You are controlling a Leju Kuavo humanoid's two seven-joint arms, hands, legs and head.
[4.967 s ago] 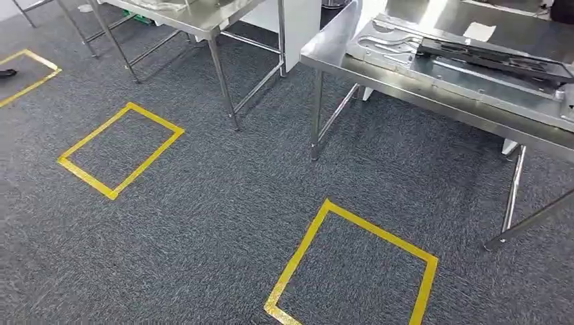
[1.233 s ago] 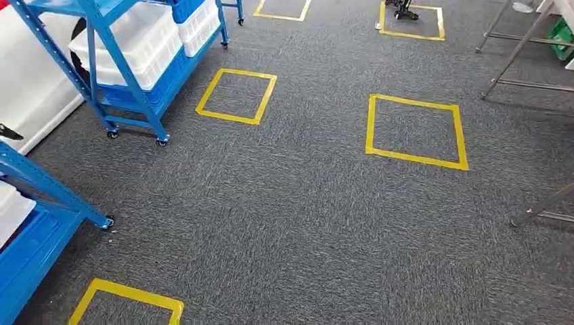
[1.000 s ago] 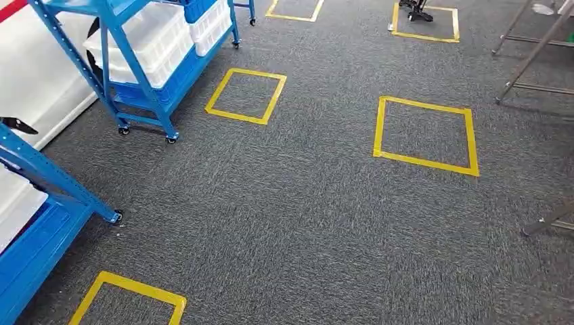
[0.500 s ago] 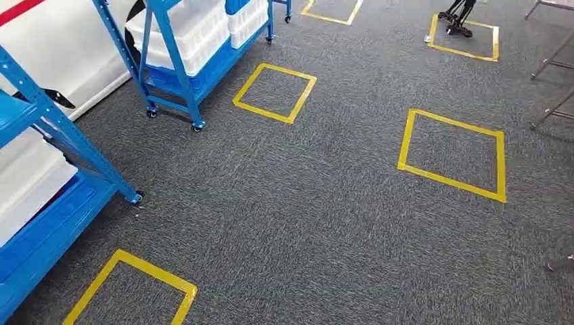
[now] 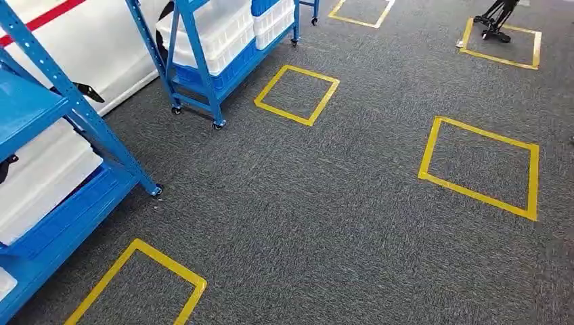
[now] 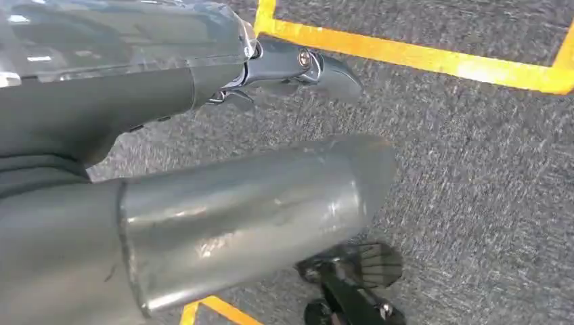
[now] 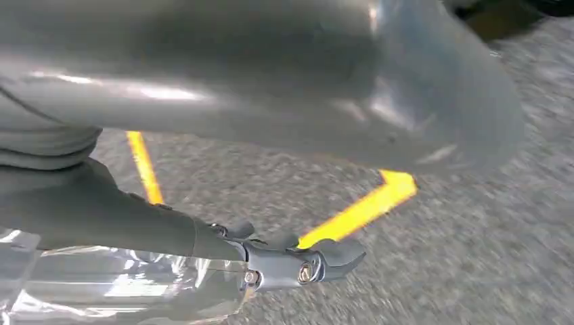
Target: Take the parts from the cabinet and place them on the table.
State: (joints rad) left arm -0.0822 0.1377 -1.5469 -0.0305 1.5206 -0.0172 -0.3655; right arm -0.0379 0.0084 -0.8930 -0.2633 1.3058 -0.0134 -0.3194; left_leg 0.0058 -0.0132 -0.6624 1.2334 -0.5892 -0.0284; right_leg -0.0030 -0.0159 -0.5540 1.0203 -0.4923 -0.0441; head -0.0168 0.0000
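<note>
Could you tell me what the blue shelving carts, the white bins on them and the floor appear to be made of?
The nearer cart and the farther cart look like painted metal: glossy blue, with rows of punched holes in the posts. The white bins look like plastic, smooth and slightly translucent. The floor looks like short grey carpet, speckled and matte.

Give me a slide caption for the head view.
Blue shelving carts holding white bins beside yellow tape squares on grey carpet.

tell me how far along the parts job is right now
Nothing looks done yet. Both hands hang empty over the carpet: left hand, right hand. The head view faces the blue cabinet holding white bins. Left: reach it, take parts, carry them to the table.
</note>
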